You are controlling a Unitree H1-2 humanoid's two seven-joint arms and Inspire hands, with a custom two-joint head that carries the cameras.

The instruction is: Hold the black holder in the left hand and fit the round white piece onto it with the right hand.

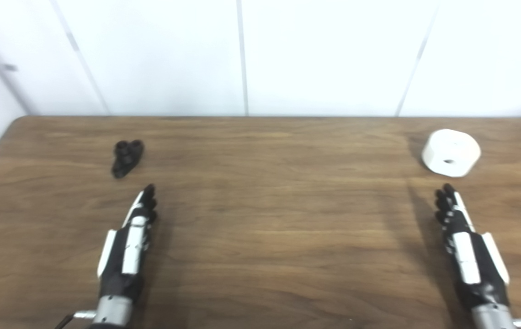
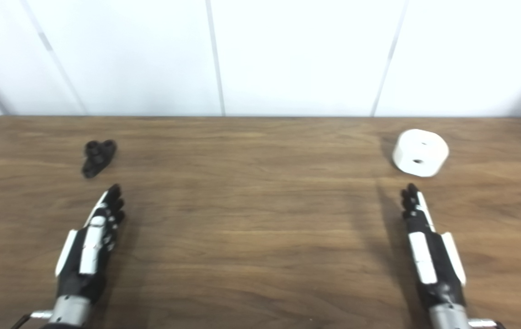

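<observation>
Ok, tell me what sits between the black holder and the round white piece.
Nothing: only bare wooden table lies between the black holder and the round white piece, in both eye views.

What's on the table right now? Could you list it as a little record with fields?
table: brown wood, white wall behind
holder: black, lying far left, untouched
white piece: round, far right, hole showing, untouched
left hand: fingers straight, holds nothing, just short of the holder
right hand: fingers straight, holds nothing, just short of the white piece
task state: nothing picked up yet
</observation>
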